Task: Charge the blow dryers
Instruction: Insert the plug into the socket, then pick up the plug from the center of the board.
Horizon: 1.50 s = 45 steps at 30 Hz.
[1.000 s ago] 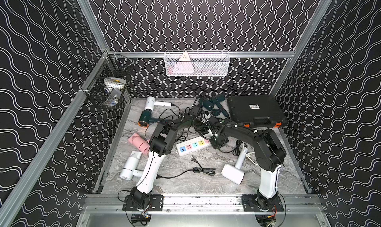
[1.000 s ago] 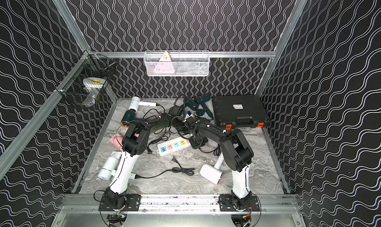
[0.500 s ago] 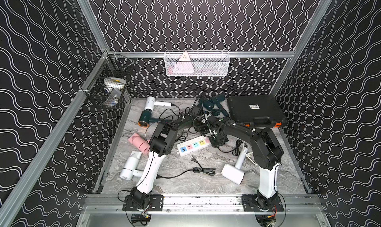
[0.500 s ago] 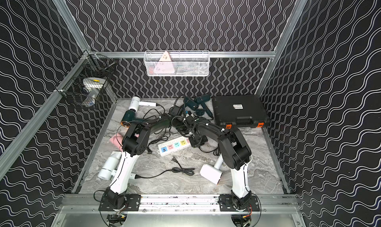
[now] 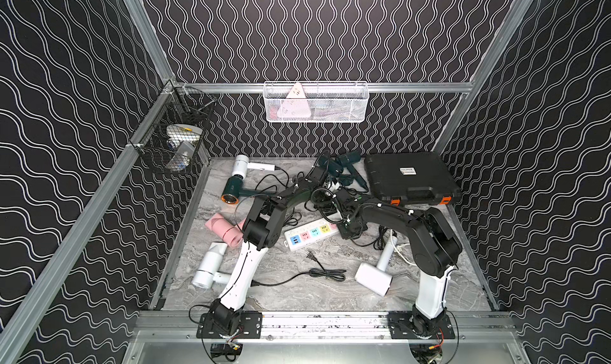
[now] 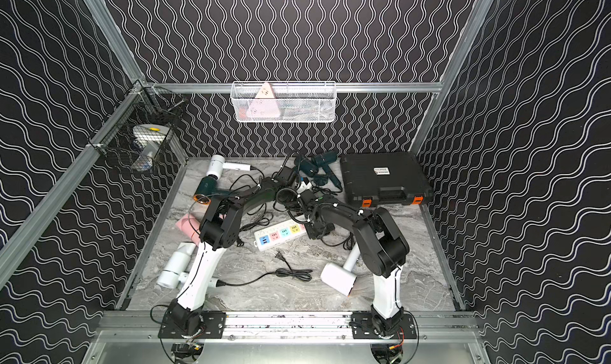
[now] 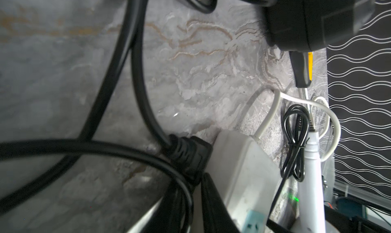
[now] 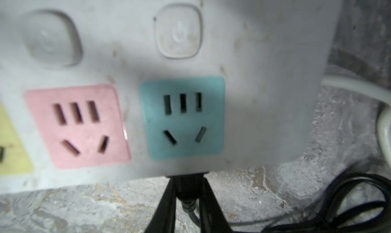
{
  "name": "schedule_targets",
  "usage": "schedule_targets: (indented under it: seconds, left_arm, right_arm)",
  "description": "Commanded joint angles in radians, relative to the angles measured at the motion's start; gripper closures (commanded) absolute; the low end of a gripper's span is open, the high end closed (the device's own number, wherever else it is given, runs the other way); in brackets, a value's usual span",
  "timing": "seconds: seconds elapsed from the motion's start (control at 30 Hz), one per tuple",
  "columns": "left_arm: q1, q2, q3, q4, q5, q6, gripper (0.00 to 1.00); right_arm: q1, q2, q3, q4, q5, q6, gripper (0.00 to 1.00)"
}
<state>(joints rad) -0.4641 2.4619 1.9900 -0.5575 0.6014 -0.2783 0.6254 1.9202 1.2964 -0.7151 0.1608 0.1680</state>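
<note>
blow dryers (image 5: 223, 229) lie strewn about the desk (image 5: 297, 296), black cords (image 5: 325, 273) snaking between; left gripper (image 7: 188, 189), amid cables, i cannot tell how wide; right gripper (image 8: 187, 179) nips a black plug (image 8: 186, 188) at the power strip (image 8: 264, 52) edge, black case (image 5: 410, 177) beyond

White power strip (image 8: 254, 52) lies flat on the marble counter (image 8: 84, 208). Sockets visible: yellow (image 8: 12, 140) at the frame's edge, pink (image 8: 78, 124), blue (image 8: 184, 117), all empty. A power button (image 8: 177, 30) sits beyond the blue socket. Right hand (image 8: 187, 178) meets the strip's near edge by the blue socket, its fingers (image 8: 167, 196) flanking a black plug (image 8: 187, 189). Blur prevents confirming a firm grip. White cable (image 8: 349, 85) exits the strip's end. Looped black cord (image 8: 359, 200) lies nearby.
</note>
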Motion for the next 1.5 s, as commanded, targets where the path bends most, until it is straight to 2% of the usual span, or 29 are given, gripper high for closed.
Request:
schedule_targets:
  seconds: [0.0, 0.23, 0.3, 0.53, 0.63, 0.77, 0.83, 0.9, 1.1, 1.23, 1.47]
  left_arm:
    - [0.025, 0.008, 0.028, -0.135, -0.051, -0.009, 0.75]
    - [0.047, -0.046, 0.082, -0.142, -0.079, -0.047, 0.67]
    - [0.048, -0.092, 0.048, -0.119, -0.096, -0.066, 0.6]
    - [0.047, -0.342, -0.231, 0.035, -0.187, -0.147, 0.32]
    - [0.047, -0.481, -0.385, 0.115, -0.231, -0.182, 0.25]
    - [0.045, -0.674, -0.595, 0.2, -0.314, -0.216, 0.17]
    - [0.037, -0.766, -0.69, 0.242, -0.353, -0.231, 0.16]
    - [0.021, -0.855, -0.782, 0.277, -0.395, -0.234, 0.09]
    - [-0.097, -1.123, -1.016, 0.376, -0.654, -0.229, 0.01]
    - [-0.166, -1.209, -1.115, 0.446, -0.801, -0.207, 0.01]
    - [-0.179, -1.316, -1.293, 0.582, -0.882, -0.184, 0.01]
  right_arm:
    - [-0.003, -0.028, -0.024, 0.115, 0.021, -0.008, 0.72]
    - [-0.01, -0.1, -0.094, 0.131, -0.002, -0.004, 0.62]
    - [-0.013, -0.138, -0.117, 0.139, -0.012, 0.005, 0.6]
    - [-0.013, -0.316, -0.211, 0.175, -0.087, 0.026, 0.39]
    - [-0.012, -0.402, -0.242, 0.181, -0.122, 0.028, 0.25]
    - [-0.009, -0.517, -0.281, 0.195, -0.194, 0.027, 0.01]
    - [-0.007, -0.562, -0.294, 0.198, -0.229, 0.028, 0.01]
    - [-0.004, -0.603, -0.306, 0.206, -0.267, 0.035, 0.01]
    - [0.006, -0.697, -0.344, 0.218, -0.32, 0.084, 0.0]
    - [0.01, -0.712, -0.371, 0.271, -0.342, 0.122, 0.01]
    - [0.013, -0.669, -0.347, 0.267, -0.288, 0.249, 0.0]
